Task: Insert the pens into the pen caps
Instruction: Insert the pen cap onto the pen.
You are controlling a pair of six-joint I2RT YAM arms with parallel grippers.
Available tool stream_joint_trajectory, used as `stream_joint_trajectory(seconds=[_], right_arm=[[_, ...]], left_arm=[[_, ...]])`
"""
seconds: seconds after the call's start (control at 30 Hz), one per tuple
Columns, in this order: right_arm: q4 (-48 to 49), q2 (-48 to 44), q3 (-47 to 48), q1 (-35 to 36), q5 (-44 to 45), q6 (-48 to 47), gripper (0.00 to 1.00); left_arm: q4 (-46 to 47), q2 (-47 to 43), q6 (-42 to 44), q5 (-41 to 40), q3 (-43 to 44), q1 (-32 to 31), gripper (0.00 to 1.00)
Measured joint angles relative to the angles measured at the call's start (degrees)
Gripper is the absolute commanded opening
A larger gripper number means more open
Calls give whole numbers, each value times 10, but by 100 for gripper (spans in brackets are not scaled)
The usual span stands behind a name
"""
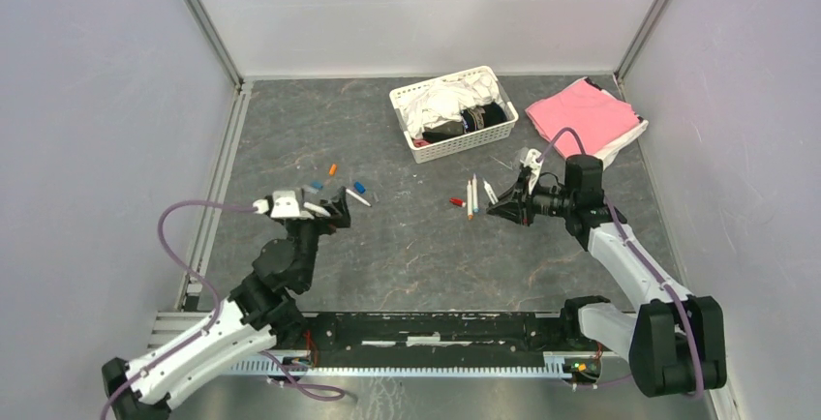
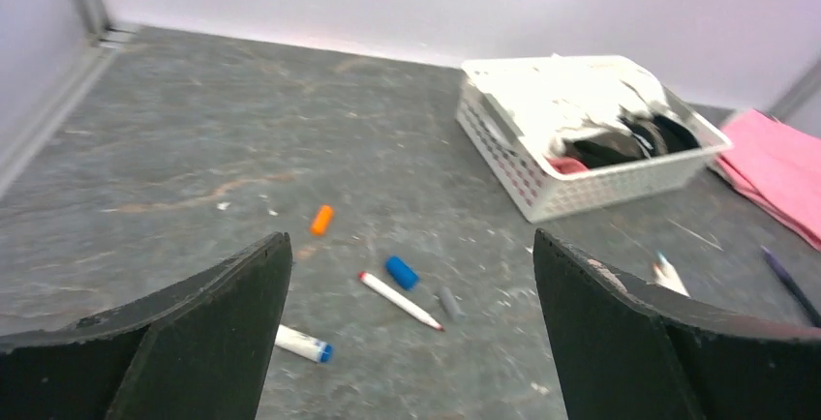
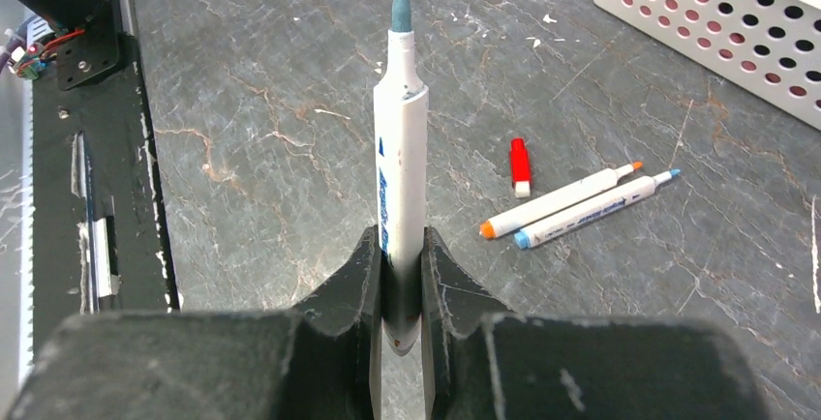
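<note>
A teal-tipped pen (image 3: 402, 149) is clamped, uncapped, in the right gripper (image 3: 402, 275). The left gripper (image 2: 409, 246) is spread wide and empty near the orange cap (image 2: 321, 219), blue cap (image 2: 402, 272) and grey cap (image 2: 448, 302). An orange-tipped pen (image 3: 557, 202) and a blue-tipped pen (image 3: 595, 209) lie uncapped beside the red cap (image 3: 520, 165). Most capping is judged outstanding.

Illegible blue print on pen (image 3: 402, 149).
</note>
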Motion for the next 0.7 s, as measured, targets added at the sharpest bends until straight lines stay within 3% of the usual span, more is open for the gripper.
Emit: stream_joint_trajectory(seconds=[0.13, 0.37, 0.7], right_arm=[[-19, -2, 0, -11, -1, -18, 0], [-31, -4, 0, -30, -15, -28, 0], [-48, -14, 0, -48, -37, -38, 0]], left_arm=[[24, 0, 35, -1, -15, 52, 100], [106, 229, 46, 61, -20, 214, 100], [323, 417, 50, 165, -48, 373, 100]])
